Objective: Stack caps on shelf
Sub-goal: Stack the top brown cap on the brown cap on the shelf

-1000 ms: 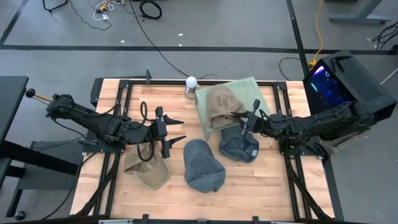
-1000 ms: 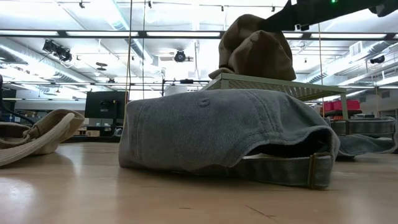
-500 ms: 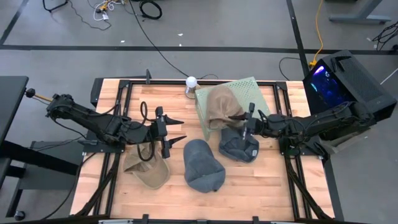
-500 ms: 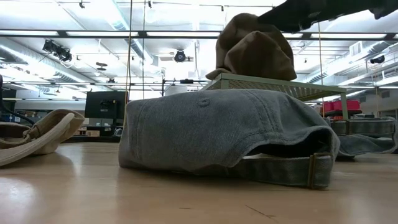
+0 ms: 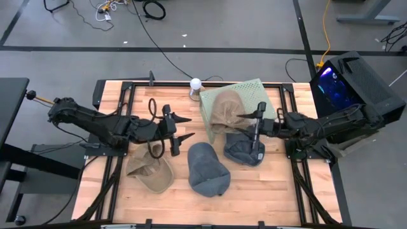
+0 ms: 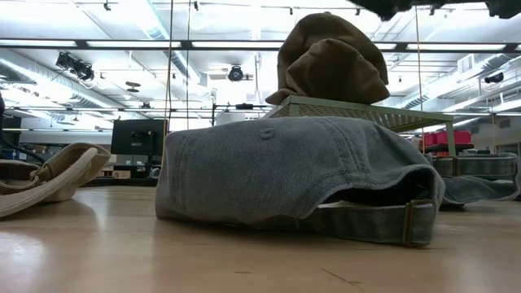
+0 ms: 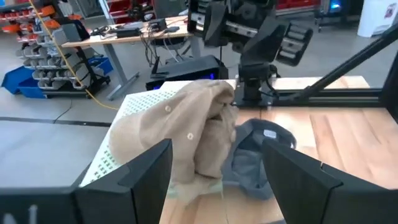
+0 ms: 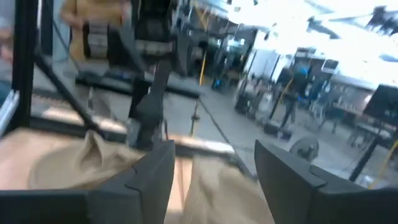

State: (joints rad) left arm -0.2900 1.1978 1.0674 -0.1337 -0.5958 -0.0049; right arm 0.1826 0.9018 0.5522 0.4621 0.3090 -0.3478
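A tan cap (image 5: 224,109) sits crown up on the pale green perforated shelf (image 5: 249,89), also seen as a tan cap (image 6: 330,61) on the shelf (image 6: 366,110). My right gripper (image 5: 249,126) hovers open just above and to the right of it, its fingers clear of the cloth. One blue-grey cap (image 5: 245,148) lies on the table by the shelf's near edge, another blue-grey cap (image 5: 208,168) at the middle. A second tan cap (image 5: 151,172) lies at the near left. My left gripper (image 5: 191,127) stands open, raised over the table left of the shelf, pointing at it.
A white ball-shaped object (image 5: 195,83) stands at the far edge beside the shelf. A black box with blue light (image 5: 346,76) is off the table's right side. Black frame rails (image 5: 114,165) run along both sides of the wooden top. Bare wood lies along the near edge.
My right gripper has opened and let go of the tan cap, then risen a little and tipped its fingers upward. The cap stays on the shelf, settled upright.
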